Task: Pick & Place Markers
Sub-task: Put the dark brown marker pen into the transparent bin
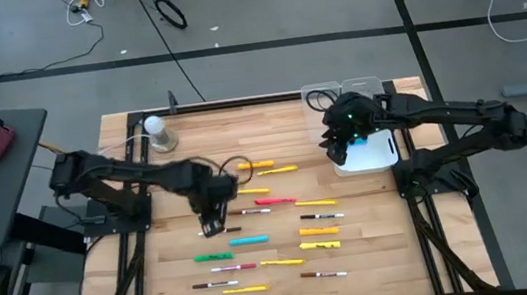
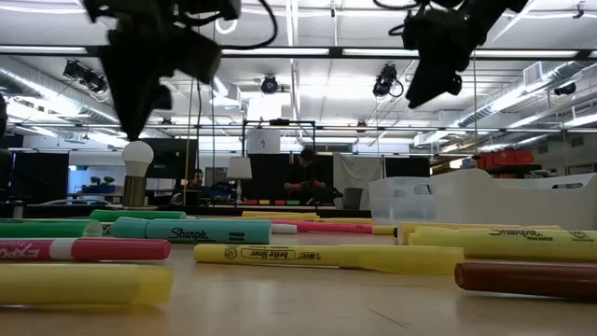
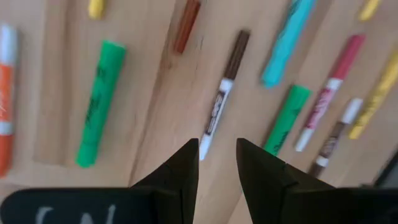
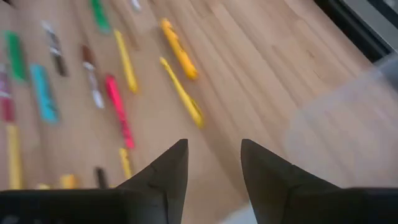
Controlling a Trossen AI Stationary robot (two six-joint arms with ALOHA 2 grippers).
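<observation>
Clear plastic bins [image 1: 362, 125] sit at the table's one-o'clock corner; their contents cannot be made out. Scattered markers [image 1: 264, 233] in white, yellow, green, cyan and pink lie flat across the middle boards. Left gripper [image 1: 214, 220] hangs above them, fingers parted and empty. Right gripper [image 1: 336, 145], also parted, empty, hangs beside the bins.

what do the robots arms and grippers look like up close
Both arms are dark, nearly black, built of jointed segments. The left arm has a thin dark cable looping near its wrist. The right arm shows a small green light on its wrist. The left gripper and right gripper each end in two matte black, wedge-shaped fingers tapering to points. White lettering marks the left gripper's base.
</observation>
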